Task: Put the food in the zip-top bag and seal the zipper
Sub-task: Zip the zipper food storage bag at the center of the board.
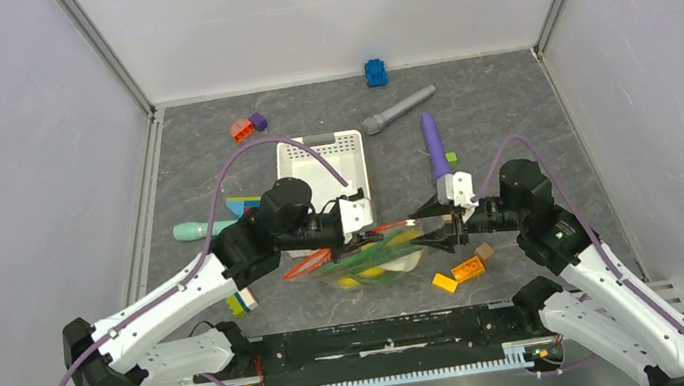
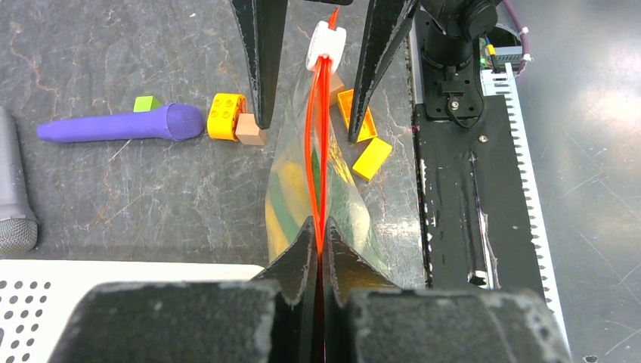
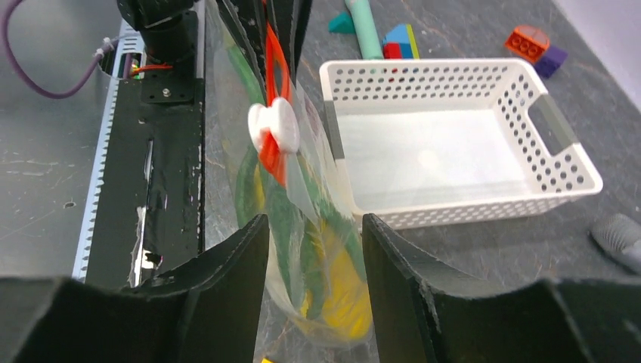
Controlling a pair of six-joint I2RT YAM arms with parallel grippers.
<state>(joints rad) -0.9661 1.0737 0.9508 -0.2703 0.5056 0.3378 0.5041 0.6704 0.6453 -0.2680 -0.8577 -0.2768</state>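
The clear zip-top bag (image 1: 378, 261) hangs between my two grippers in front of the basket. Yellow and dark-green food (image 3: 332, 268) shows through its plastic. My left gripper (image 2: 319, 229) is shut partway along the orange-red zipper (image 2: 317, 159), which runs away from it to a white slider (image 2: 326, 47). My right gripper (image 3: 314, 223) is open, one finger on each side of the bag. The slider (image 3: 274, 125) sits just beyond its tips, untouched. In the top view the left gripper (image 1: 375, 230) and right gripper (image 1: 434, 227) face each other across the bag.
A white slotted basket (image 1: 286, 166) stands just behind the bag. A long purple cylinder (image 1: 434, 145), a grey microphone-like toy (image 1: 399, 109) and a blue toy (image 1: 376, 72) lie further back. Orange and yellow blocks (image 1: 460, 272) lie by the right arm, a teal piece (image 1: 197, 230) at the left.
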